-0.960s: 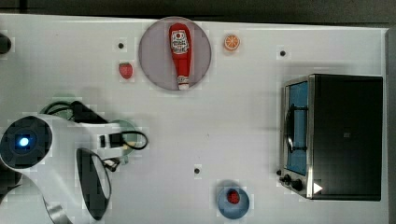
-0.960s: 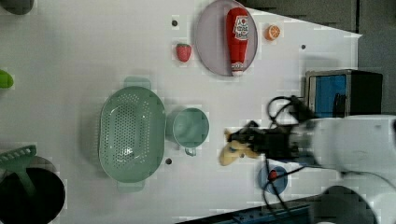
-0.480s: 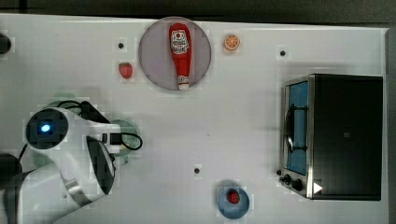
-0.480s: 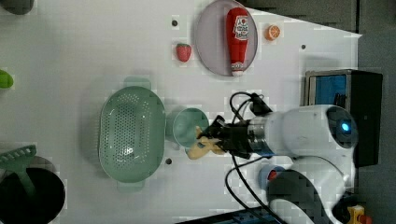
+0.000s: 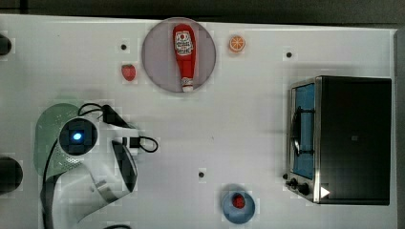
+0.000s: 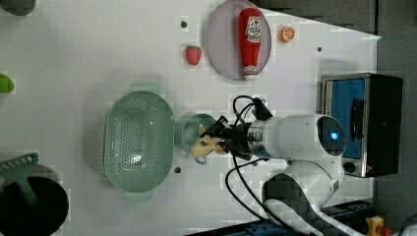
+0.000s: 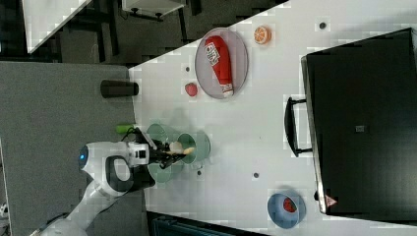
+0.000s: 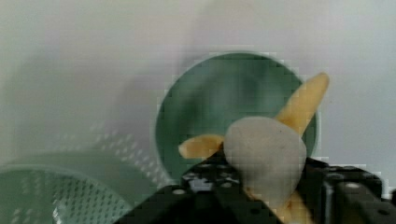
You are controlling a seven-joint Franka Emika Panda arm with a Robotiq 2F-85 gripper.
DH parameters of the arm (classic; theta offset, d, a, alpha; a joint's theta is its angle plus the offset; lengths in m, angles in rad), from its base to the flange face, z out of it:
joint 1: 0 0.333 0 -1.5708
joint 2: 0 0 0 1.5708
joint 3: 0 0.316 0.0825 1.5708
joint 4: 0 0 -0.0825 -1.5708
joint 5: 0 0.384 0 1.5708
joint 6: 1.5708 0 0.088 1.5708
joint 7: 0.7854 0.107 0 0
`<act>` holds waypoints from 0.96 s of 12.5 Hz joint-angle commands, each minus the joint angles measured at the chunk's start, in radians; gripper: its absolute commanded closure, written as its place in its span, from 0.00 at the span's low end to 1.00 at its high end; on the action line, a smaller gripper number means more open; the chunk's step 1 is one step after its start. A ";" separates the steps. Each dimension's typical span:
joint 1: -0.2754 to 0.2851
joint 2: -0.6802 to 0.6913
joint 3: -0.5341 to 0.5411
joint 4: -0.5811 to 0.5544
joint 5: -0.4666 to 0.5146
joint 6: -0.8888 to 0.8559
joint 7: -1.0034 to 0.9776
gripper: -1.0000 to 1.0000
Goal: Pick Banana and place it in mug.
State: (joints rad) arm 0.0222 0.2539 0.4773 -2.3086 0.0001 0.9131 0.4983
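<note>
The gripper (image 6: 216, 143) holds the banana (image 6: 205, 145) between its fingers right over the mug (image 6: 189, 132), just beside the colander (image 6: 137, 140), with the fruit's end hanging over the open mouth.

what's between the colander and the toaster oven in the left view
The mug, then the pincer with the banana and the arm behind it.

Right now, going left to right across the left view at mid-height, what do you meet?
Green colander → mug → banana → gripper → toaster oven.
</note>
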 commanded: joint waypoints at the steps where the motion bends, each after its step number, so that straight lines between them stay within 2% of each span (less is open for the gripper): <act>1: 0.007 0.011 0.005 -0.011 -0.008 0.047 0.042 0.38; 4: 0.006 0.011 0.006 -0.014 -0.008 0.077 0.042 0.04; 5: 0.006 0.003 0.005 -0.013 -0.008 0.078 0.042 0.00; 9: -0.008 -0.124 -0.018 0.001 -0.007 0.028 0.042 0.00; 12: -0.013 -0.274 -0.054 0.073 -0.007 -0.196 0.039 0.00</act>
State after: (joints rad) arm 0.0242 0.0221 0.4634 -2.2871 0.0002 0.7119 0.5054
